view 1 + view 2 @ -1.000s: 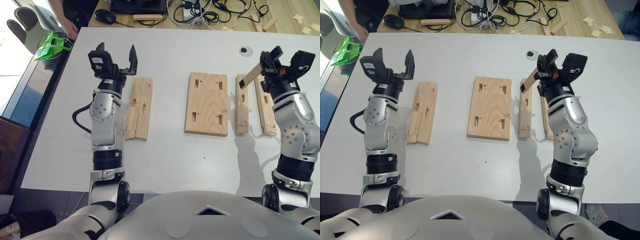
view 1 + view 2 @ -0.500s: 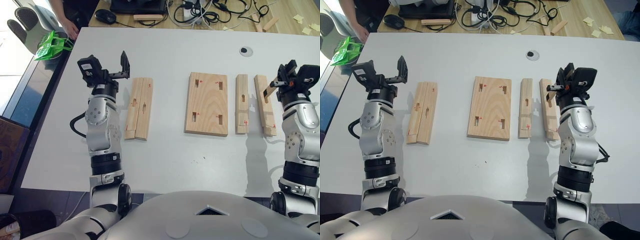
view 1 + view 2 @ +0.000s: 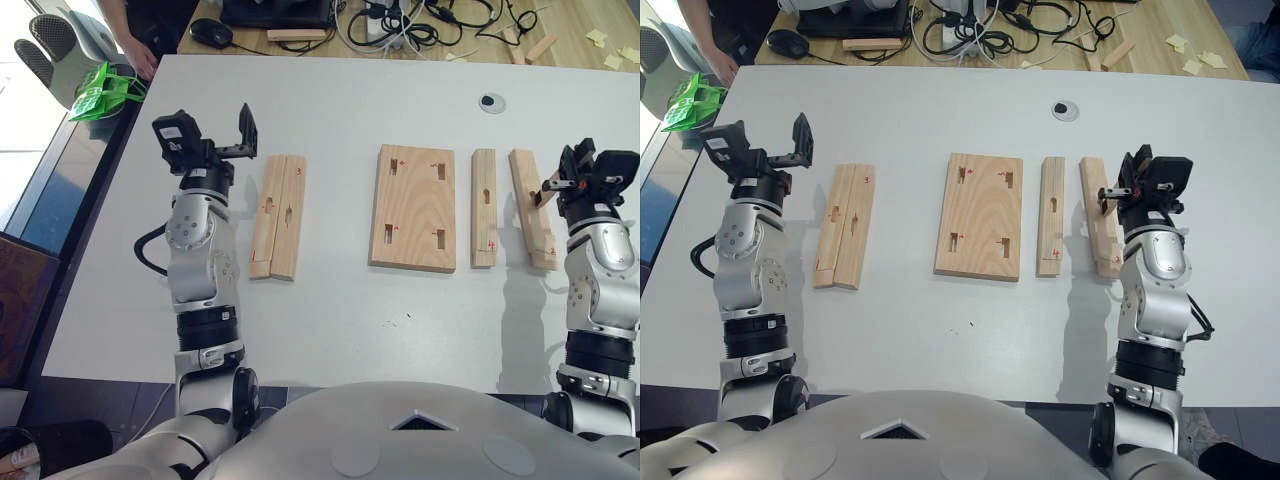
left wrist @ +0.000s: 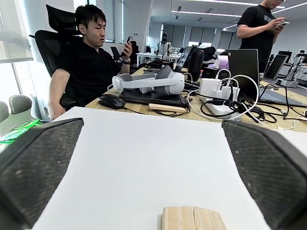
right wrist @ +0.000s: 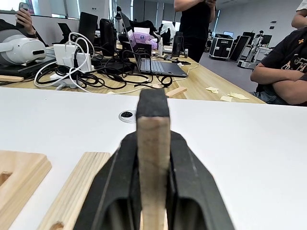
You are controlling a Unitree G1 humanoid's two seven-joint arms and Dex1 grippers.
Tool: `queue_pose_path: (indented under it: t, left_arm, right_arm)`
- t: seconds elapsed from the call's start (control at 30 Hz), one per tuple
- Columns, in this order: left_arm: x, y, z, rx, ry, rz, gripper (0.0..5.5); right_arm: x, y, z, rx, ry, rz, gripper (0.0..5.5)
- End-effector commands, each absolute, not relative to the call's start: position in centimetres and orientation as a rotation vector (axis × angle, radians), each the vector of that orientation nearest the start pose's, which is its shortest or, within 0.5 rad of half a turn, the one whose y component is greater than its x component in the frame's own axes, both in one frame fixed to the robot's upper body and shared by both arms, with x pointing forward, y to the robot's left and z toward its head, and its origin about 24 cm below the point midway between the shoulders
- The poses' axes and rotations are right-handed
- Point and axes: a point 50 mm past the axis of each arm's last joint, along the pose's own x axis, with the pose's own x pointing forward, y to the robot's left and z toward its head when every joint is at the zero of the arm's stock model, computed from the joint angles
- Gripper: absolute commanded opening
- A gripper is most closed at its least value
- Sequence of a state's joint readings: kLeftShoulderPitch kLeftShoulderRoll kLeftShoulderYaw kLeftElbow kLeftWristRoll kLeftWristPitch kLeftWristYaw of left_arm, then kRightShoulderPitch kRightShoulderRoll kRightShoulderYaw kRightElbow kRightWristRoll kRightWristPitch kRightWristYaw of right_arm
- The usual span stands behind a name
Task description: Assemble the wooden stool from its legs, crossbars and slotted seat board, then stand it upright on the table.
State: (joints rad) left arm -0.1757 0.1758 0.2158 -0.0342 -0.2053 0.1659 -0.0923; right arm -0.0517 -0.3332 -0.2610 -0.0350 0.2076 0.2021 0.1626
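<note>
Your right gripper (image 3: 1137,186) pinched a short crossbar (image 5: 153,158) right of the seat board (image 3: 413,208), over the outer leg (image 3: 530,212); the inner leg (image 3: 483,207) lay between. Your left gripper (image 3: 210,135) stood spread left of the board, past two paired legs (image 3: 278,215).

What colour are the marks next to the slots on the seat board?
Red; clearest on the seat board in the left eye view.

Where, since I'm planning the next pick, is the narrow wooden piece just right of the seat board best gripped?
Probably from straight above, pinching the narrow piece across its width at mid-length: it lies flat, with open gaps toward the seat board and its neighbour.
</note>
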Motion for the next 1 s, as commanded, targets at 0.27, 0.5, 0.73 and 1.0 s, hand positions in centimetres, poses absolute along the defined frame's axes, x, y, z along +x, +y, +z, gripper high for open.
queue_pose_path:
  t: [0.27,0.5,0.73,1.0]
  left_arm:
    - [28.3,21.9,9.2,-0.034,-0.067,0.058,5.4]
    - [28.5,22.0,9.3,-0.025,-0.063,0.052,5.4]
    - [28.7,21.8,9.3,-0.025,-0.063,0.047,5.4]
    - [29.0,21.7,8.7,-0.046,-0.049,0.045,5.4]
  right_arm:
    - [26.0,-26.7,6.1,0.009,0.079,-0.059,0.37]
    - [25.5,-26.5,3.1,0.243,0.16,-0.034,0.37]
    - [27.3,-25.7,2.5,0.193,0.184,-0.001,0.37]
    - [28.0,-24.9,5.3,0.019,0.042,0.052,1.56]
